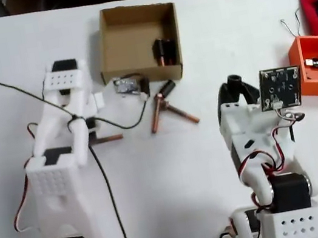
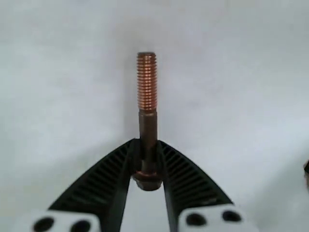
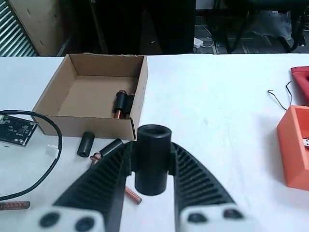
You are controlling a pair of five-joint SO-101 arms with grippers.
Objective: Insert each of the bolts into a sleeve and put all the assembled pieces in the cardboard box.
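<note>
Your left gripper (image 2: 147, 151) is pinching a copper bolt (image 2: 147, 96) near its head, with the threaded end sticking out ahead. Further right, the cardboard box (image 1: 109, 41) is holding two assembled pieces (image 1: 162, 52) by its right wall. Just in front, two loose bolts (image 1: 157, 113) are lying in a V beside a loose sleeve (image 1: 167, 88). Your right gripper (image 3: 150, 147) is clamping a black sleeve (image 3: 152, 164) upright.

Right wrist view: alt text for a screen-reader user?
The right gripper clamps a black cylindrical sleeve upright. Beyond it, an open brown cardboard box holds two copper bolts in black sleeves, with loose sleeves and bolts on the white table outside.
</note>
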